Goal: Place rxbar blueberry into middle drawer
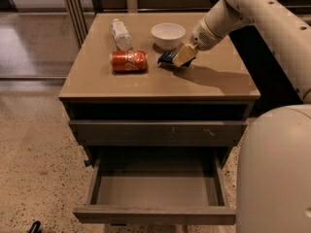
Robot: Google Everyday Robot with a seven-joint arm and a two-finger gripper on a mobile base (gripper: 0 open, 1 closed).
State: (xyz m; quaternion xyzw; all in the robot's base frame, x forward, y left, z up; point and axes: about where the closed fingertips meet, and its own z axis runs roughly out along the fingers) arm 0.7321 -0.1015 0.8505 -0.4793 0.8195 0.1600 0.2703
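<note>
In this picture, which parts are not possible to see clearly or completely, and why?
All in the camera view:
- rxbar blueberry: middle covered by the gripper, shut on it over the tabletop beside the white bowl; print too small to read.
- middle drawer: right front corner hidden by the robot's body; front face barely shows from this steep angle.
- top opening under the tabletop: too dark to see inside.
</note>
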